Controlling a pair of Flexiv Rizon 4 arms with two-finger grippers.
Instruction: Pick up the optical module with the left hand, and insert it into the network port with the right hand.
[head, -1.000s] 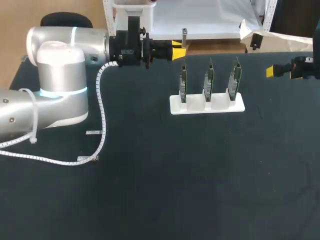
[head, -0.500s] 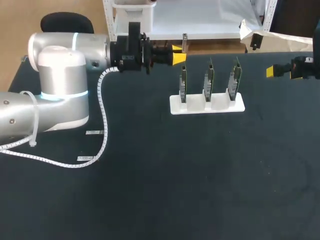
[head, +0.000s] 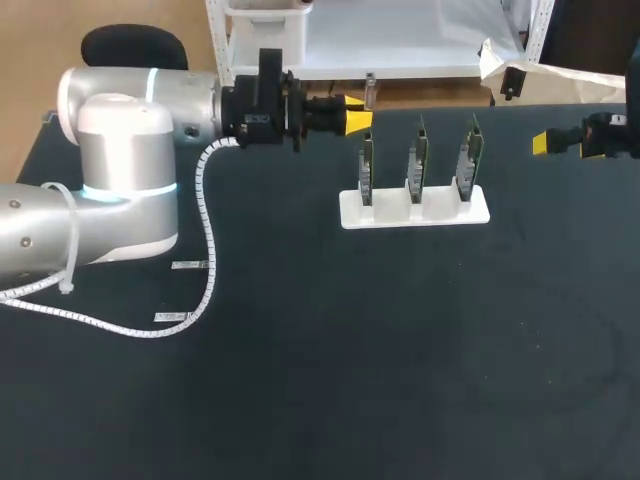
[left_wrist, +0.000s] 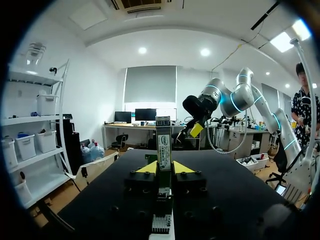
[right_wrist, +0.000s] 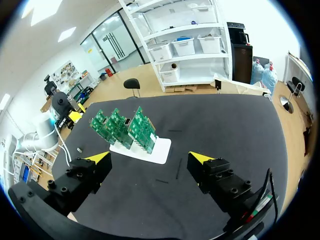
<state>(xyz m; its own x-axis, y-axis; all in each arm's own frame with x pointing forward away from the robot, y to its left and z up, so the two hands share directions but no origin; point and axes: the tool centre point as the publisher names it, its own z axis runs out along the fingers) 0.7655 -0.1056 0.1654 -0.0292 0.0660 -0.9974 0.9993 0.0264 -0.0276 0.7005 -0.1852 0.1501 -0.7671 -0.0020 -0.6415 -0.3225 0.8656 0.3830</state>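
Left side: left claw (head: 364, 109) out over the far edge of the black bench (head: 400, 350), yellow-tipped fingers pinched from both sides on a slim silver optical module (head: 370, 86) with a white printed label. Module upright, poking above the fingertips, close to the leftmost of three green circuit boards (head: 367, 160); contact with it impossible to judge. From the left wrist: same left claw (left_wrist: 163, 169) clamped on the module (left_wrist: 163, 144), labelled face toward the camera, lower end down between the black finger blocks.

Boards on edge in a row in a white slotted stand (head: 415, 208), on the far half of the bench. From the right wrist, boards (right_wrist: 122, 127) and stand (right_wrist: 156, 150) ahead of that claw. No telling the network port apart on the boards.

Right side: right claw (head: 548, 143) at the bench's far right edge, well apart from the stand. From its own wrist, right claw (right_wrist: 150, 161) spread wide, nothing held between the fingers. Past the module in the left wrist view, right claw (left_wrist: 195, 129) again, above the far side of the bench.

White spiral cable (head: 207, 230) hanging from the left arm (head: 120, 170).
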